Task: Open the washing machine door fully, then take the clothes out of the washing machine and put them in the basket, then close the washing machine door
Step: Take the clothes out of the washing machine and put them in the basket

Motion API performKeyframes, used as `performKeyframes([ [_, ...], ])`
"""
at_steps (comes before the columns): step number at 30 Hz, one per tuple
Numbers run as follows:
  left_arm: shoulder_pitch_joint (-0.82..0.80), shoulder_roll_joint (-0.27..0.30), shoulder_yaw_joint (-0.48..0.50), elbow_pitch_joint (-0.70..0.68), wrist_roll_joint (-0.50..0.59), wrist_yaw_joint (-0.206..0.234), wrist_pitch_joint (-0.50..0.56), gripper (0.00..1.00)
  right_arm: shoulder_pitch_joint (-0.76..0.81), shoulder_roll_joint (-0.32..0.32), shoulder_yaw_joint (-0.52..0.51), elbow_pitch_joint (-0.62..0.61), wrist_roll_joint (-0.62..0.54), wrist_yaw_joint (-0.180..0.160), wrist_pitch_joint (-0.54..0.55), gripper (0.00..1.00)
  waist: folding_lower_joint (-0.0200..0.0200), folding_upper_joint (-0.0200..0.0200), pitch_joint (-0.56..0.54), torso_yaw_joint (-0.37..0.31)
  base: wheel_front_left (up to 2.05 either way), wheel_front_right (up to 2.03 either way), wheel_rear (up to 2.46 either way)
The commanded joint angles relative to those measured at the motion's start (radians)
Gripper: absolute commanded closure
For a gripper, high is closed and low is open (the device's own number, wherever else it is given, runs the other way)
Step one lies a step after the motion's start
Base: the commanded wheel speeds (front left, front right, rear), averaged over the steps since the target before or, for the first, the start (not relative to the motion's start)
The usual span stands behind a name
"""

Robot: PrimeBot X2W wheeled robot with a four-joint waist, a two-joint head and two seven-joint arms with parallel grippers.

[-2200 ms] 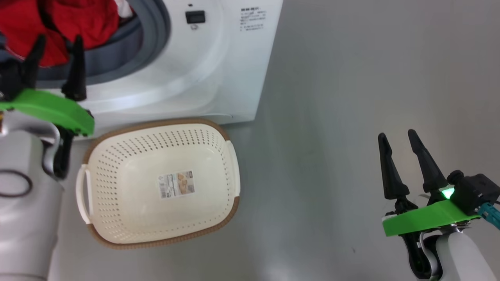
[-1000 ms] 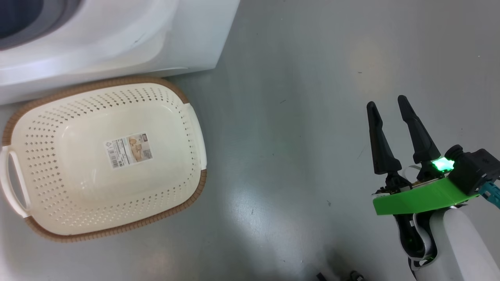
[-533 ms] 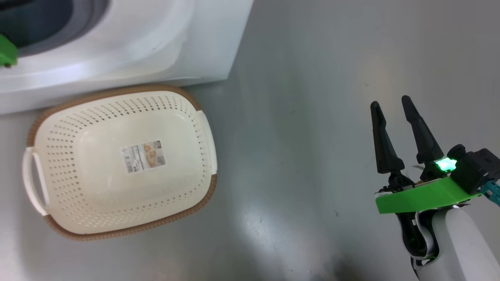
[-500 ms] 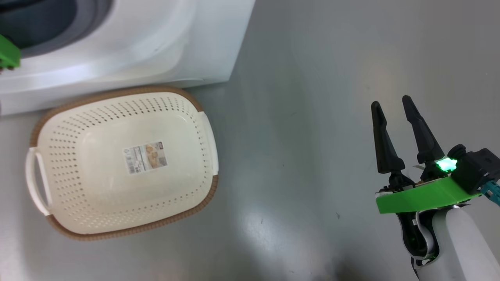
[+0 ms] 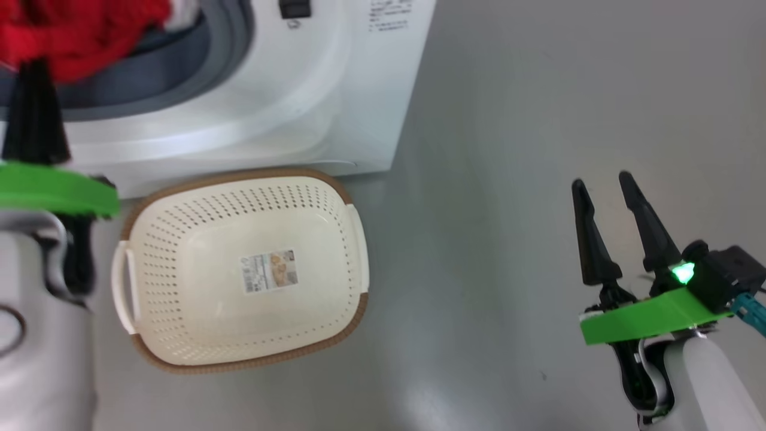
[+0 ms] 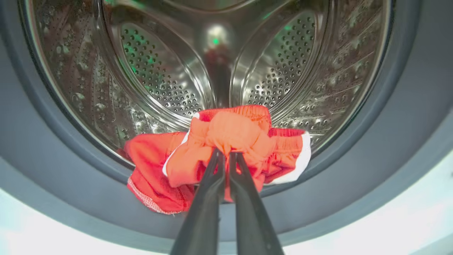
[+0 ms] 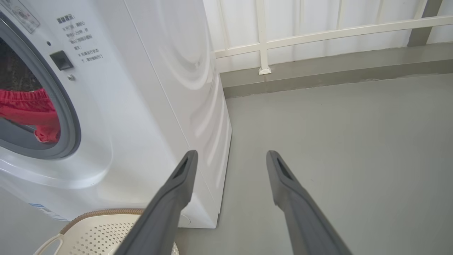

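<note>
Since 2.2 s ago the left gripper [image 6: 223,156] has gone from fingers spread before the clothes [image 6: 235,132] to fingers pressed together on a bunched red fold. The head camera also swung meanwhile, so the frame shift is not the basket's. Step in hand: pulling the clothes out of the washing machine [image 5: 335,90]. The bundle is draped over the grey gasket [image 6: 53,159] at the drum [image 6: 159,78] mouth. Next, as I judge: draw back clear of the lip, carry over the basket [image 5: 197,203], release. Left wrist view gives the pinch and white trim. Head view gives the basket, bare but for its sticker [image 5: 269,270], just before the machine. Right gripper [image 5: 601,179] is idle, fingers apart, holding nothing.
</note>
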Motion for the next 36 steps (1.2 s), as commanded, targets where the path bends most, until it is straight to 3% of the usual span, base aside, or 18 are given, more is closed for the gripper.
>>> performKeyframes([
  [1,0.046,0.023,0.042,-0.054,0.016,-0.004,-0.005,1.00,0.030,0.000,0.011,-0.016,-0.009,0.006,-0.006,0.00,-0.0001,0.0000,-0.046,0.040,0.00,0.00,0.00],
  [9,0.275,-0.074,0.077,-0.256,0.047,-0.006,-0.005,1.00,0.095,0.000,-0.004,-0.004,-0.008,0.006,-0.006,0.00,-0.0001,0.0000,-0.120,0.068,0.00,0.00,0.00],
  [25,0.521,-0.129,0.105,-0.644,0.045,-0.006,-0.005,1.00,0.150,0.000,-0.012,0.004,0.001,0.006,-0.006,0.00,-0.0001,0.0000,-0.194,0.080,0.00,0.00,0.00],
  [30,0.555,-0.136,0.088,-0.666,0.047,-0.006,-0.005,1.00,0.151,0.000,-0.006,0.002,0.003,0.006,-0.006,0.00,-0.0001,0.0000,-0.192,0.079,0.00,0.00,0.00],
  [36,0.564,-0.144,0.057,-0.572,0.012,-0.006,-0.005,1.00,0.141,0.000,-0.002,-0.003,0.010,0.006,-0.006,0.00,-0.0001,0.0000,-0.171,0.070,0.00,0.00,0.00],
])
